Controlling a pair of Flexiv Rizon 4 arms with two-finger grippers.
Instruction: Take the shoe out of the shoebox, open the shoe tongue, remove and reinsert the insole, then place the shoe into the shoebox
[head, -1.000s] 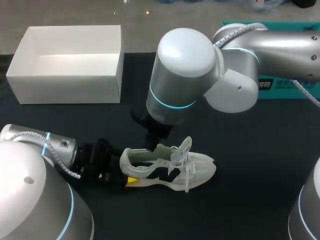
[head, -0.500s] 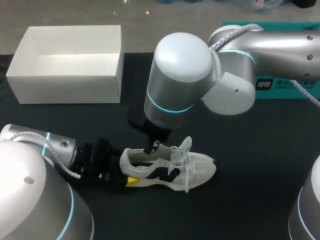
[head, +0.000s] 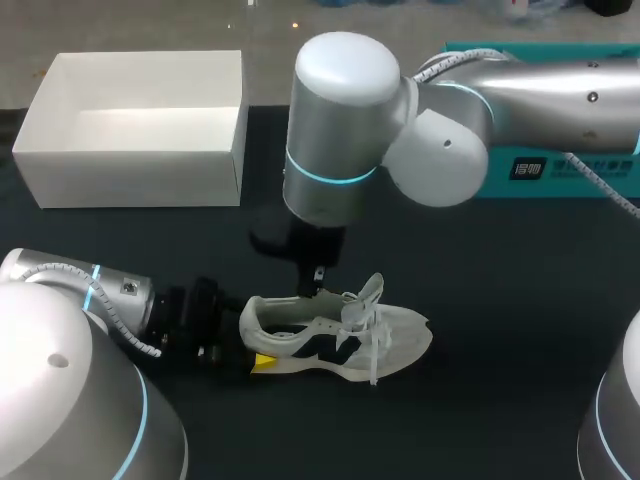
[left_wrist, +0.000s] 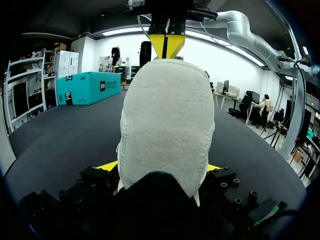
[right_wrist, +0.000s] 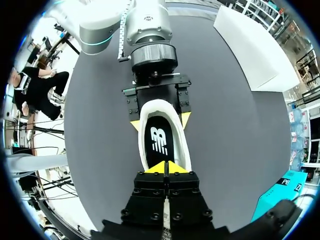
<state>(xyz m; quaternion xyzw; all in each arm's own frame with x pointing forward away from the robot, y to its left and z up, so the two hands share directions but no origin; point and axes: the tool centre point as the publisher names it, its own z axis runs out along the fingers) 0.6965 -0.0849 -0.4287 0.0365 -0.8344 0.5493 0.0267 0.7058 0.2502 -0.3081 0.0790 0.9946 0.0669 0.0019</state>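
A white and grey shoe (head: 390, 335) with a dark side panel lies on its sole on the black table, toe to the right. My left gripper (head: 252, 338) has the heel (left_wrist: 165, 125) between its yellow fingertips (left_wrist: 107, 166), which touch it on both sides. My right gripper (head: 318, 278) hangs just above the shoe's opening, its tips pressed together (right_wrist: 166, 167) with nothing visible between them. Ahead of those tips, the black insole (right_wrist: 160, 140) with a white logo lies flat inside the shoe. The open white shoebox (head: 130, 170) stands empty at the back left.
A teal carton (head: 560, 170) lies at the back right of the table, behind my right arm. My right arm's large elbow joint (head: 345, 120) hangs over the table's middle.
My right gripper closed and came down a little above the shoe's opening. The shoe and my left arm stayed put.
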